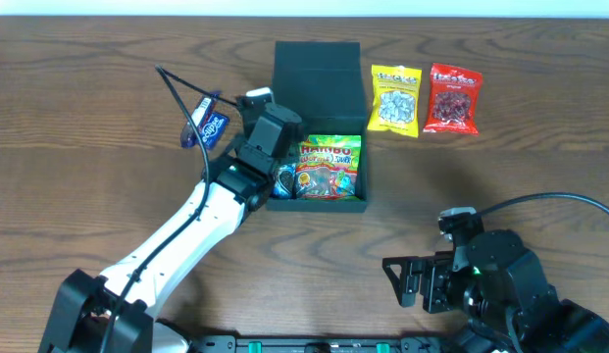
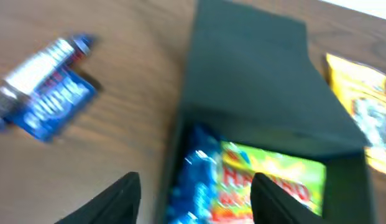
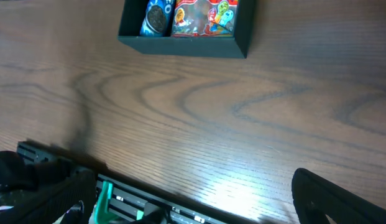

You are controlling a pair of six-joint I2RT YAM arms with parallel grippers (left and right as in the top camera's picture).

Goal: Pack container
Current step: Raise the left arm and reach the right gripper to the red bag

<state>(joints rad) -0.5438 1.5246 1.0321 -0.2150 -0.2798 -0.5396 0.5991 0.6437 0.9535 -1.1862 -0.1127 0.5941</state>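
Packing is partly done. A Haribo packet (image 1: 329, 167) and a blue snack packet (image 3: 156, 15) lie inside the open container (image 1: 317, 78), directly beneath the left gripper (image 2: 196, 202), whose fingers are spread and empty. A blue-and-white packet (image 1: 208, 126) left of it, and a yellow packet (image 1: 395, 100) and a red packet (image 1: 452, 99) beyond the box, remain on the tabletop. The right gripper (image 3: 199, 193), also spread, sits well short. Nothing blocks access.
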